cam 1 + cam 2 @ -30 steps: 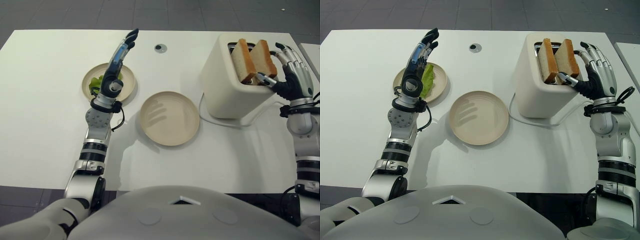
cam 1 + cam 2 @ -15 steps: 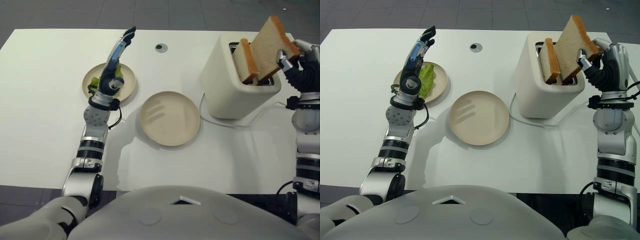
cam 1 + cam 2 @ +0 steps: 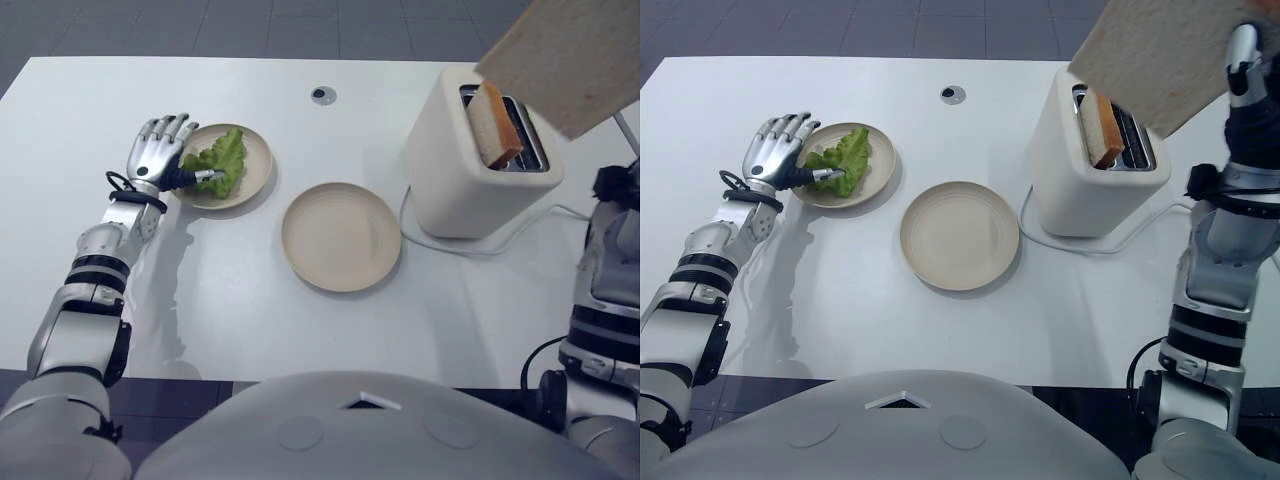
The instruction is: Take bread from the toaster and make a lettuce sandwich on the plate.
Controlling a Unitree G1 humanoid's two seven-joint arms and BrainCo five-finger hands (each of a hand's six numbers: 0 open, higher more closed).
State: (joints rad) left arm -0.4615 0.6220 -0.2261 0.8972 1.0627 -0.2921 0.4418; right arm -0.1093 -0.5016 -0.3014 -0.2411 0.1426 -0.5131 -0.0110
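Note:
A white toaster (image 3: 470, 175) stands at the right with one toasted slice (image 3: 494, 125) upright in its left slot. My right hand (image 3: 1244, 62) is shut on a second bread slice (image 3: 565, 55), held high above the toaster and close to the camera. The empty beige plate (image 3: 341, 237) lies in the middle of the table. A lettuce leaf (image 3: 216, 160) rests on a smaller plate (image 3: 255, 160) at the left. My left hand (image 3: 158, 150) sits at that plate's left rim, fingers spread upward, its thumb hovering over the lettuce.
The toaster's white cable (image 3: 480, 246) loops on the table in front of it. A round grommet hole (image 3: 322, 95) sits near the far edge. The white table (image 3: 300, 330) has bare room in front of the plates.
My right hand has pulled the bread slice out of the toaster and raised it high. My left arm has swung down and left, from over the lettuce plate to its left rim.

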